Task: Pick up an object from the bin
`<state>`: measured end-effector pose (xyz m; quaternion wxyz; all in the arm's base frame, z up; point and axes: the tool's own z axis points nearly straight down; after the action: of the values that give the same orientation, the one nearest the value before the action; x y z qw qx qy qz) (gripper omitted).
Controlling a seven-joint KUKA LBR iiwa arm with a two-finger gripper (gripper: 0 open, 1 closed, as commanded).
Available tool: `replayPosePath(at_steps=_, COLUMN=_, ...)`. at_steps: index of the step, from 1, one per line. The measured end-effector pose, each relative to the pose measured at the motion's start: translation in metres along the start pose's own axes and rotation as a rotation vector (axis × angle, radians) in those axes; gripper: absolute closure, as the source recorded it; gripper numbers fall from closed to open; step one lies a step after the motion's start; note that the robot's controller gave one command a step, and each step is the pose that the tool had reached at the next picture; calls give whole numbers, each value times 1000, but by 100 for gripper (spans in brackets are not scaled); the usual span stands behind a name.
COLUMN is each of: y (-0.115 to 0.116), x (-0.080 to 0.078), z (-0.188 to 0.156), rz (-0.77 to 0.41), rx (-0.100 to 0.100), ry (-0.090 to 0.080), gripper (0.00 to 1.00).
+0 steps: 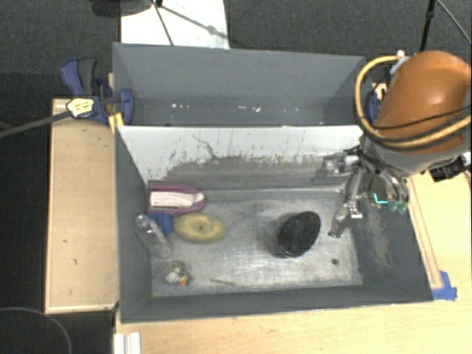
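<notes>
**Black oval thing lies just left of the claw**

Well to the left of the black oval thing (299,233), against the left wall of the bin (243,153), lie a clear plastic piece (151,234) and a pink-and-white pack (175,198). A small speckled bit (175,273) sits in front of them. A yellow round thing (200,228) is nearer, still apart from the black one, with bare floor between the two.

The black oval thing lies alone on the bin floor, right of centre, touching nothing. It looks dark, rounded and low. I judge it fairly light and stiff, perhaps smooth enough to slip, so a hold across its narrow width near the middle seems safest.

Just right of it hangs the claw (341,231), low in the bin and beside the thing, not over it. Whether the claw is released or clenched cannot be told from here, and nothing shows in its grasp.

Right of the claw the sloping right wall is close, so there is little room that way. There is open floor all round the black oval thing, most of it to its left and front.
</notes>
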<state>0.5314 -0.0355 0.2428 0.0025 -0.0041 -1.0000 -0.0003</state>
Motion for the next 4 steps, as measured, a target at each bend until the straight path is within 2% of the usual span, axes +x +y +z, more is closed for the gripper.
replayPosePath(at_steps=1, y=40, x=-19, z=155, rz=-12, rx=-1, ry=-1, gripper=0)
replayPosePath(at_steps=2, y=-28, x=-16, z=168, rz=122, rx=2, ry=-2, gripper=0)
replayPosePath(at_steps=3, y=-37, x=-57, z=115, rz=120, rx=1, ry=-16, gripper=0)
replayPosePath(at_steps=4, y=-75, x=-16, z=133, rz=152, rx=2, ry=-3, gripper=0)
